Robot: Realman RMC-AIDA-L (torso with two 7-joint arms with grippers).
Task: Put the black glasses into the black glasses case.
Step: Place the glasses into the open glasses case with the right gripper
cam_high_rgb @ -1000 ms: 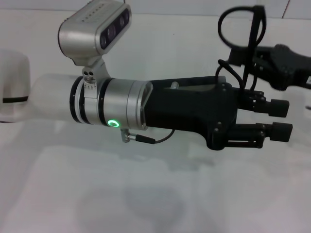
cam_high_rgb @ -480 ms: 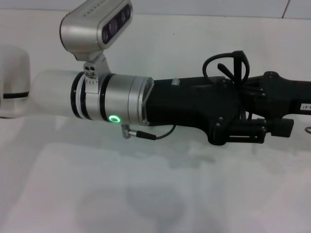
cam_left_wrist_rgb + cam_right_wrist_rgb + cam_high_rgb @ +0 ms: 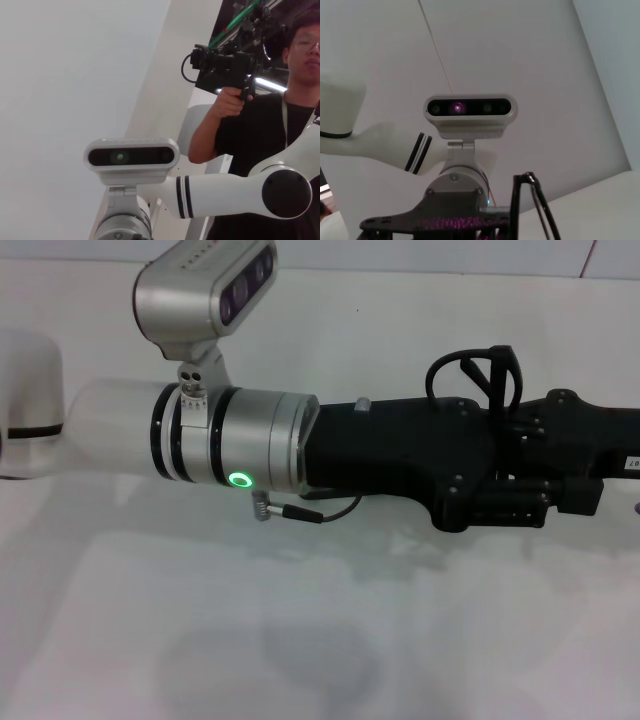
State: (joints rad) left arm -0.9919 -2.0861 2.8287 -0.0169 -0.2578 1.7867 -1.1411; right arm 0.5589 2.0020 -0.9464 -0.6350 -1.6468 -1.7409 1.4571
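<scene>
- A grey wrist camera (image 3: 131, 159) tops a white robot arm (image 3: 235, 189)
- Behind, a man in black (image 3: 270, 125) grips a handheld camera rig (image 3: 222, 62) before a dark background (image 3: 70, 75)

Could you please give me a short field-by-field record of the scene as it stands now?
Left end effector: reaching across the head view, raised above the white table, meeting the right one
Right end effector: coming in from the right, overlapping the left one
Black glasses: in the air at the point where the two end effectors meet; the right one holds them
Black glasses case: not in any view
Left wrist light: green
Task state: glasses not yet in the case
</scene>
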